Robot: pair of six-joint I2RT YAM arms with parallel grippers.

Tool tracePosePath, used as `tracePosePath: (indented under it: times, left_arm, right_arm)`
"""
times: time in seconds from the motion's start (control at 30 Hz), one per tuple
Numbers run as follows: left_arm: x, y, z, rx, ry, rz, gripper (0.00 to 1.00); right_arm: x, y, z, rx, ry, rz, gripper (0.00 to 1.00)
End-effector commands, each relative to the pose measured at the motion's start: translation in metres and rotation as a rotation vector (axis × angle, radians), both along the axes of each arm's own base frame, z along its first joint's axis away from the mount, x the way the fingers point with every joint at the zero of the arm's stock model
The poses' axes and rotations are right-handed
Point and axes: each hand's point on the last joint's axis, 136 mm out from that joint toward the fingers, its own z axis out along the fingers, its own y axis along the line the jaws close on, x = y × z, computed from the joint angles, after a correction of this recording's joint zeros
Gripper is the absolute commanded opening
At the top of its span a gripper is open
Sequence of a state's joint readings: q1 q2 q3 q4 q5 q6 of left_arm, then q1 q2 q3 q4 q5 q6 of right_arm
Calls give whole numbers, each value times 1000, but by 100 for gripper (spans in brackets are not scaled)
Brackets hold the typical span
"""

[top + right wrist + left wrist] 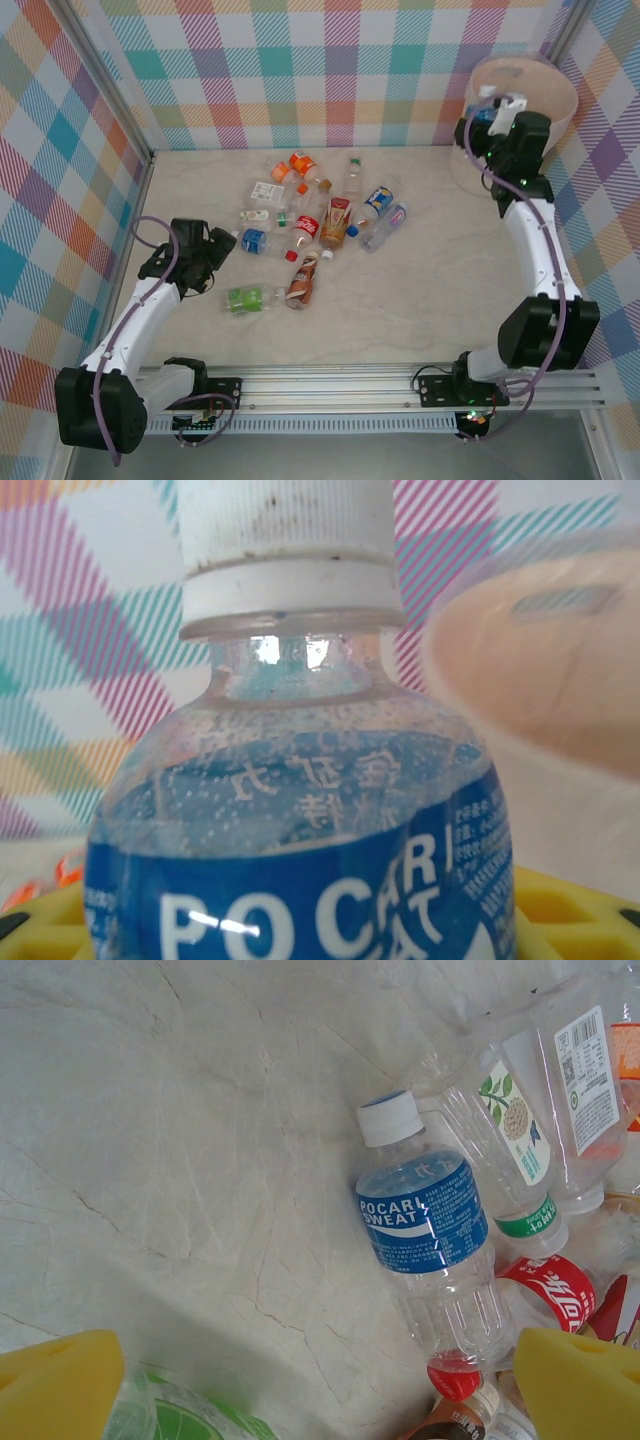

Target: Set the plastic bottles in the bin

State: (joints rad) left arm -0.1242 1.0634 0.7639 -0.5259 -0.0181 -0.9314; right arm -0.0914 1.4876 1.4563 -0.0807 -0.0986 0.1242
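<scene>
Right gripper (497, 111), jaws pinching a blue-label bottle (300, 850), hangs at the near side of the bin (545, 72), far right corner of the bench (420, 290). Best to carry it fully over the opening before release. Left gripper (320, 1390), jaws spread, hovers by the remaining bottles (310, 225) mid-bench.

marbled table (420, 300), plaid walls (330, 70)

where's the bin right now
In the top view the bin stands at the far right corner of the table. The right tool holds a blue-label bottle up near its left rim.
</scene>
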Motion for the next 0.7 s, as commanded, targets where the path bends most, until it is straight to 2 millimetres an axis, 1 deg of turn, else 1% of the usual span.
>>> tracePosePath:
  times: [0.0, 0.03, 0.1, 0.23, 0.3, 0.33, 0.4, 0.47, 0.67]
  left_arm:
    - [-1, -5, 2, -16, 12, 0, 100]
    - [-1, -5, 1, -13, 15, -1, 100]
    - [-2, -4, 0, -9, 24, -3, 100]
    - [-2, -5, -5, -9, 38, -2, 100]
    - [-2, -5, -6, -11, 40, -1, 100]
    - [-1, -5, -7, -12, 41, -2, 100]
    - [-1, -6, -9, -11, 47, -3, 100]
    - [-1, -7, -11, -13, 53, -6, 100]
    - [-3, -5, -14, -1, 65, -10, 100]
  right_arm:
    - [27, -36, 25, 71, -62, -138, 57]
    - [34, -45, 28, 89, -67, -155, 58]
    - [49, -61, 41, 130, -97, -185, 59]
    - [72, -72, 64, 142, -157, -200, 60]
    - [80, -81, 70, 157, -176, -242, 61]
    - [86, -84, 70, 162, -184, -252, 62]
    - [93, -84, 72, 183, -208, -252, 64]
    - [101, -82, 70, 188, -229, -275, 70]
    - [109, -74, 73, 117, -306, -390, 71]
